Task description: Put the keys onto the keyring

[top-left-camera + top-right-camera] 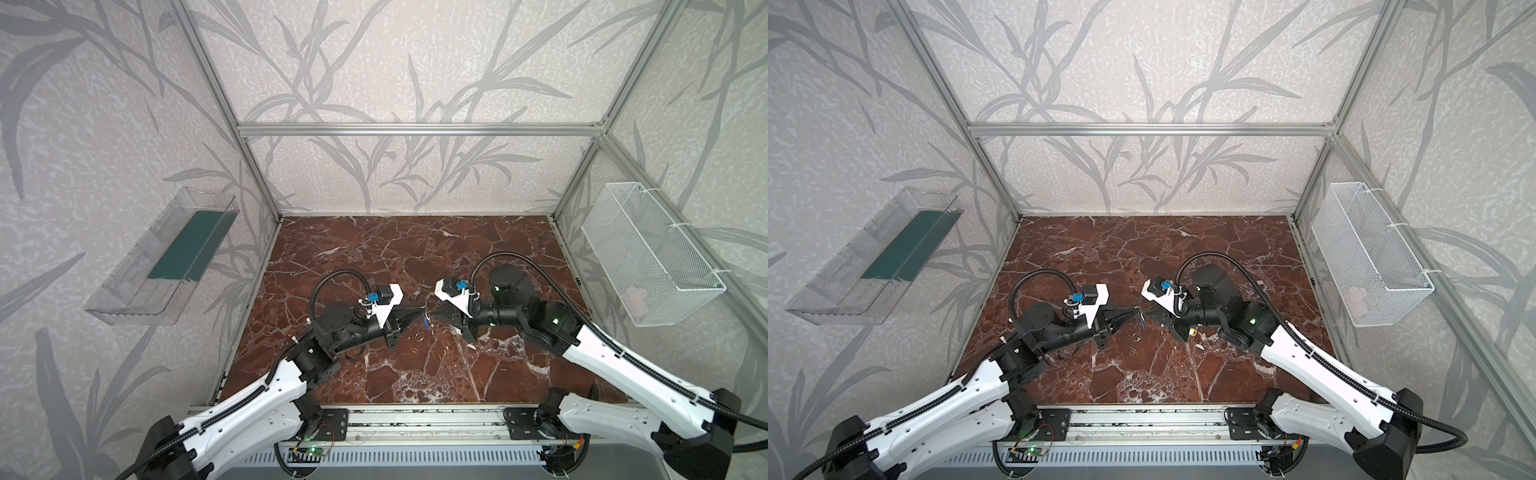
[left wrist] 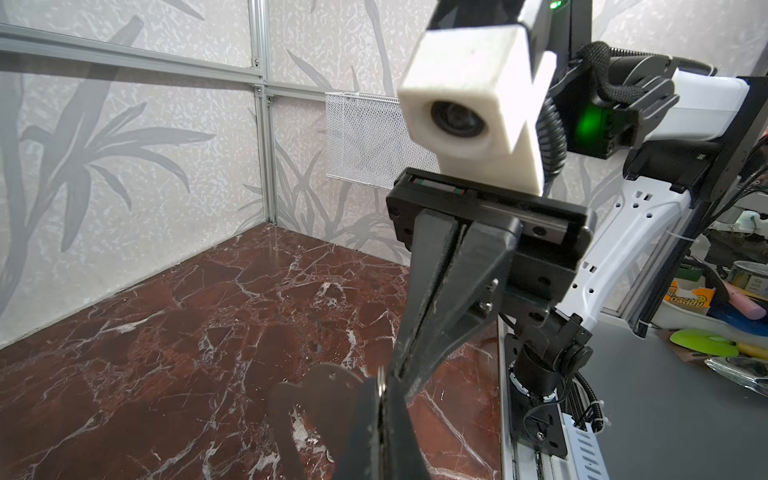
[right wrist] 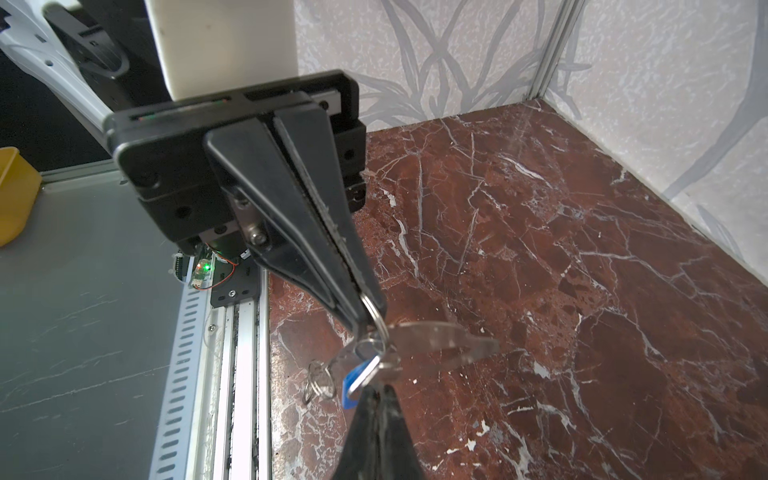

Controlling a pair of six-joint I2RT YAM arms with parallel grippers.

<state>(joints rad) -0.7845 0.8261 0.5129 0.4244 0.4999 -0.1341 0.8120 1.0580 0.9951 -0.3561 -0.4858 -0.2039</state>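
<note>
Counter [image 1: 374, 257], middle: above it the left claw [image 3: 368, 309] and right claw [image 3: 376, 390] meet, both pinched shut. Keyring [image 3: 436, 338] sits between them, long axis level, pointing at the back wall [image 1: 415, 174]; left grips its wire ring [image 3: 376, 318], right the blue key's [image 3: 351, 388] loop [image 3: 371, 371].

"Daddy" on an orange package [image 2: 688, 297]

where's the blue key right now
In both top views the blue key hangs just below where the left gripper and right gripper tips meet, above the middle of the marble table.
</note>
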